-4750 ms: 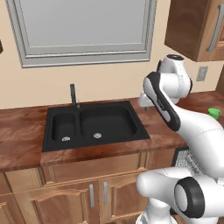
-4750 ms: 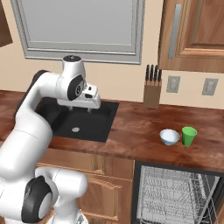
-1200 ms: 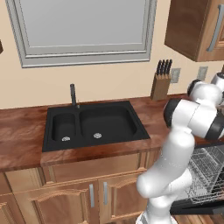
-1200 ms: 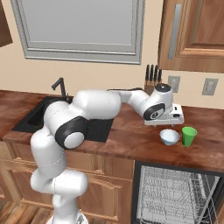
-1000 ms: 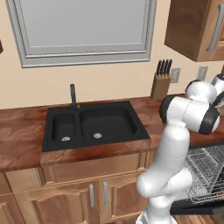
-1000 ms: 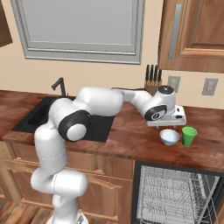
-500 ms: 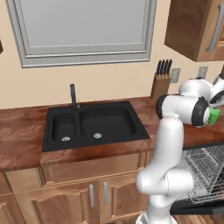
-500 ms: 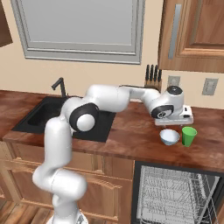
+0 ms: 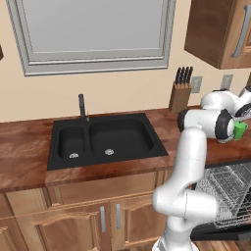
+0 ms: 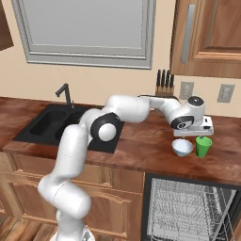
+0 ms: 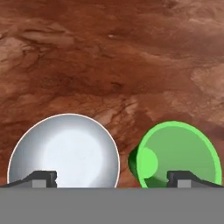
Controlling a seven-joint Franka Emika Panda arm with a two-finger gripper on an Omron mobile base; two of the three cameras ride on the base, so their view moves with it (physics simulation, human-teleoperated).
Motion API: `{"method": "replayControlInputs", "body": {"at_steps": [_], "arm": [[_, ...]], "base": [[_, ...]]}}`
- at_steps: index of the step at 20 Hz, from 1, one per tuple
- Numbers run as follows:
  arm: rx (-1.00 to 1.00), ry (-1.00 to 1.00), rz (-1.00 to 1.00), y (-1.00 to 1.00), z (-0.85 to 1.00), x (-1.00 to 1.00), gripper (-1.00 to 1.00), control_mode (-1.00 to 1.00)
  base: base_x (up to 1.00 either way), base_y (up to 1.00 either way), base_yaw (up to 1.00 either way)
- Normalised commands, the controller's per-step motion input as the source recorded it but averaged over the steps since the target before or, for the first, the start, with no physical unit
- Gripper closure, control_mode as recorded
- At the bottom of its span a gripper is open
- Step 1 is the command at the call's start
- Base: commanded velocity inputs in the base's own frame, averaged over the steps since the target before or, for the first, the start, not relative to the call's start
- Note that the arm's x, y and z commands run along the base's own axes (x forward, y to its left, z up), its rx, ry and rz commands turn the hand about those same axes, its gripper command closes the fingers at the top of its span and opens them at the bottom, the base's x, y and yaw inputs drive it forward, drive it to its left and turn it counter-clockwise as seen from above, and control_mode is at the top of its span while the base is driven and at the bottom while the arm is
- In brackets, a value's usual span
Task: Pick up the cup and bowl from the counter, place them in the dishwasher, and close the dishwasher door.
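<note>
Arm reach has stretched farther right than a moment back, so the gripper (image 10: 196, 136) now hangs directly over the dishes. Nearest stands the dishwasher (image 10: 188, 209), its wire rack (image 10: 181, 212) exposed. Beyond it on the counter (image 10: 141, 146), the bowl (image 10: 182, 147) sits left and the cup (image 10: 204, 147) right, just beside each other. The jaws spread wide, one fingertip (image 11: 41, 178) above each, holding nothing.

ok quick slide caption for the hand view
Open gripper looks down at the white bowl and green cup, side by side on the counter.
</note>
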Motion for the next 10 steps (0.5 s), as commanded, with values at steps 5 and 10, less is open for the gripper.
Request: {"method": "replayControlInputs", "body": {"at_steps": [5,10], "arm": [[0.0,0.0,0.0,-0.26,-0.26,0.27,-1.0,-1.0],[0.01,0.0,0.0,-0.26,-0.21,0.23,-1.0,-1.0]], "base": [[0.0,0.0,0.0],[0.0,0.0,0.0]]}}
